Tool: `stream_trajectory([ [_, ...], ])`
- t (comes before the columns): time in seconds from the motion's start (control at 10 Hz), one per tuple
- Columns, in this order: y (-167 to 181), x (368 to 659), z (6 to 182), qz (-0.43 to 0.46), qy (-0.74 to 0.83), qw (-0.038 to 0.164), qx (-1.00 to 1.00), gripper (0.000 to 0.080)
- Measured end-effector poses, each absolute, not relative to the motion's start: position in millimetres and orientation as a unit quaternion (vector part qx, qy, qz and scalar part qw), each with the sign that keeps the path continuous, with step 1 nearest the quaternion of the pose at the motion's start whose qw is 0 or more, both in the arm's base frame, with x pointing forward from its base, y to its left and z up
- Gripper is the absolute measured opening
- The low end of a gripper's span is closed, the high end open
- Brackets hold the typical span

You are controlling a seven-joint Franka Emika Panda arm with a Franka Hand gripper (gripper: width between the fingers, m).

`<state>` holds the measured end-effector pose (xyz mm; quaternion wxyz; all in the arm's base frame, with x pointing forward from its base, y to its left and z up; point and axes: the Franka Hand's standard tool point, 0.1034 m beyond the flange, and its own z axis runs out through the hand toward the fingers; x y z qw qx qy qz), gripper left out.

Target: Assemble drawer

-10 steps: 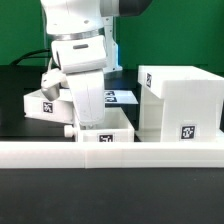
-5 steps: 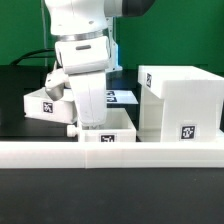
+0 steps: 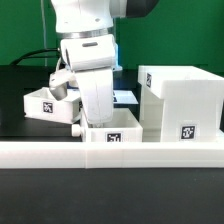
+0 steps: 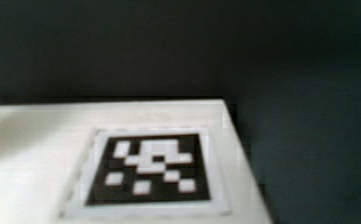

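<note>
The drawer housing (image 3: 182, 98), a large white cube with square tags, stands at the exterior view's right. A small white tray (image 3: 112, 137) with a tag and a side knob (image 3: 77, 127) sits against the low wall, just left of the housing. My gripper (image 3: 100, 122) reaches down into this tray's near-left part and seems shut on its wall; the fingertips are hidden. A second tray (image 3: 44, 103) lies behind at the left. The wrist view shows only a white surface with a black-and-white tag (image 4: 150, 165), no fingers.
The long low white L-shaped wall (image 3: 60, 155) runs across the front. The marker board (image 3: 127, 97) lies behind the arm. A green backdrop and dark table lie beyond.
My gripper and the small tray have moved together toward the exterior view's right, closer to the housing. The housing and the second tray have not moved.
</note>
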<state>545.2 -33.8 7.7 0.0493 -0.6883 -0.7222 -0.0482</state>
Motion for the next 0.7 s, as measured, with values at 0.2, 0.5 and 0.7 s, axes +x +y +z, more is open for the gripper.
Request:
stream_trajectory([
  [0.2, -29, 546, 7.5, -0.048, -0.719, 0.05, -0.692, 0.0041],
  [0.5, -14, 546, 6.7, -0.044, -0.724, 0.049, -0.686, 0.0041],
  [0.7, -13, 547, 6.8, -0.041, -0.73, 0.045, -0.681, 0.0041],
])
